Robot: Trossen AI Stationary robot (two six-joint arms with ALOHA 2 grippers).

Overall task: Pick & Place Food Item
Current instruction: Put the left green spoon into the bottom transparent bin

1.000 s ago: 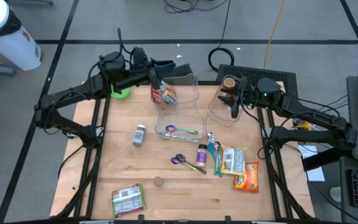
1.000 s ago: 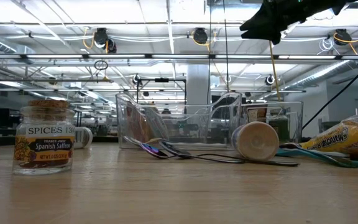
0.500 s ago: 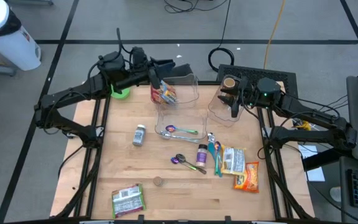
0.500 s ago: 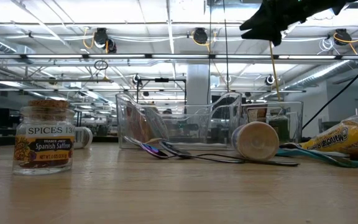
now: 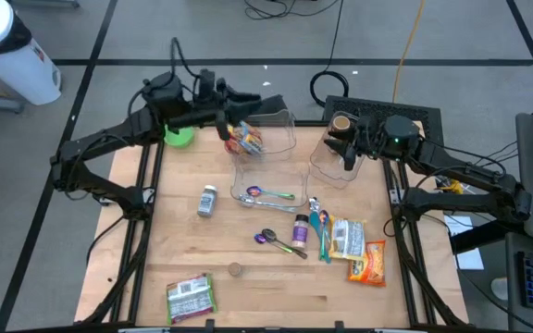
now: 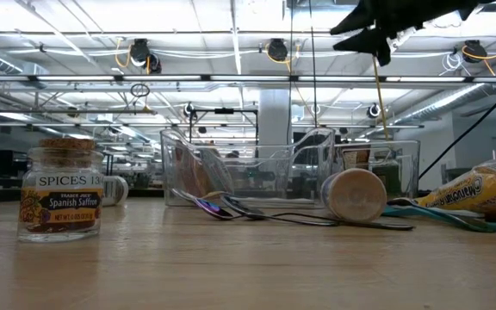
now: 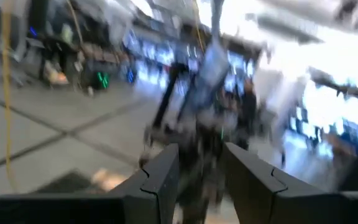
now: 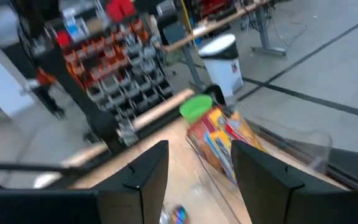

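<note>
Now left gripper (image 5: 244, 97) open above snack bag (image 5: 244, 139) in bin (image 5: 285, 125).

The left arm reaches in from the far left corner, elbow bent, its dark two-finger left tool (image 5: 230, 129) raised above the surface, fingers (image 7: 160, 180) parted with nothing between them. The right arm stretches from the right side, its right tool (image 5: 345, 153) likewise empty and parted.

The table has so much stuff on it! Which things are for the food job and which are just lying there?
For the job: snack bag in the clear bin; chip bags; green packet.

Just lying about: spoons, spice jars, green cup, cables.
</note>
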